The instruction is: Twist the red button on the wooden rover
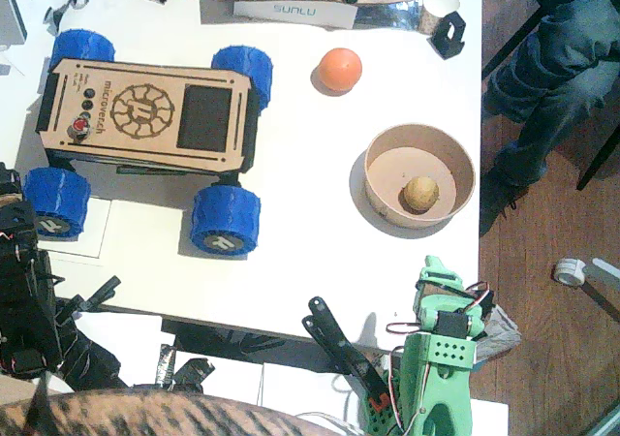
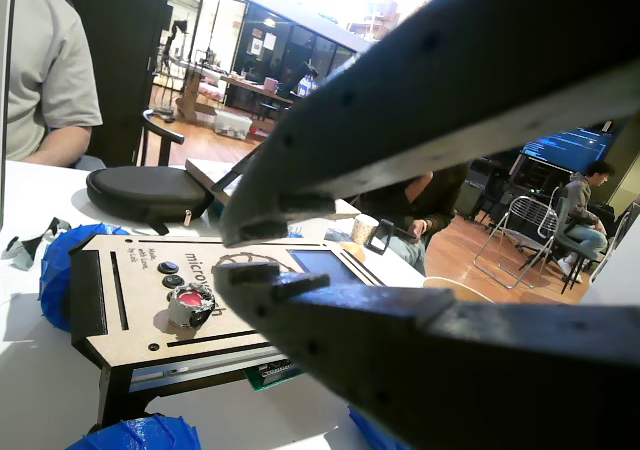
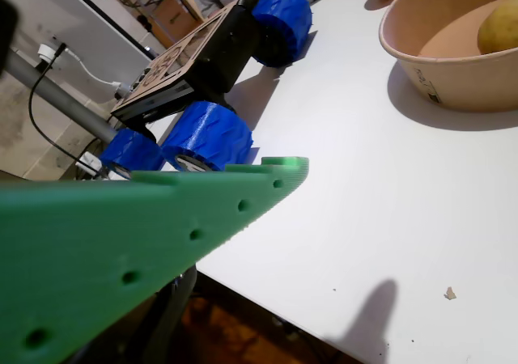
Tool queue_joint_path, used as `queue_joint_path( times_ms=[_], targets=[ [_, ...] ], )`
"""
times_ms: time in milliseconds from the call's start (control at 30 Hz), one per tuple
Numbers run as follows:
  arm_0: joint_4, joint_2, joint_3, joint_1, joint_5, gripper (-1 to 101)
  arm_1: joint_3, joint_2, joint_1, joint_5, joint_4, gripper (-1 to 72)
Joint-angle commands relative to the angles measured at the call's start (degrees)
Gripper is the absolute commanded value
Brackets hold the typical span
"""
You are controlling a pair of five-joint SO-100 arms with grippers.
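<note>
From my station I see the wooden rover (image 1: 145, 116) parked at the upper left of the white table (image 1: 320, 252), its four blue wheels (image 1: 225, 219) on the surface and its plywood deck facing up. The red button (image 1: 77, 126) sits at the end of the row of small dark buttons (image 1: 88, 94) along the deck's left edge, beside the engraved gear emblem (image 1: 141, 109). In a wrist view the left gripper (image 2: 232, 255) hangs close in front of that end of the rover, its two black fingers (image 2: 400, 120) slightly apart with only a narrow gap at the tips; they hold nothing and touch nothing, and the red button (image 2: 190, 305) shows just left of them, clear of both tips. The right gripper (image 3: 279, 73) rests low at the near table edge; in its wrist view the green fingers (image 3: 146, 226) stand well apart and empty over bare table. An orange ball (image 1: 340, 70) lies right of the rover, and a tan paper bowl (image 1: 420, 140) near the right edge holds a small potato (image 1: 420, 194).
</note>
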Motion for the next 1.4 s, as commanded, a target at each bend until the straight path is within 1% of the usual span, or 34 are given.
queue_joint_path(
  times_ms=[0,1133,1267,1367],
  targets=[
    [0.44,5.36,-0.26,-0.88,0.53,0,-0.35,-0.26,0.26,0.0,-0.26,20.4],
    [0.09,5.36,-0.26,-0.88,0.53,0,-0.35,-0.26,0.26,0.0,-0.26,20.4],
    [-1.67,5.36,-0.26,-0.88,0.53,0,-0.35,-0.26,0.26,0.0,-0.26,20.4],
    [-6.42,5.27,-0.26,-0.88,0.44,0,-0.35,-0.26,0.26,0.0,-0.26,20.4]
  ],
)
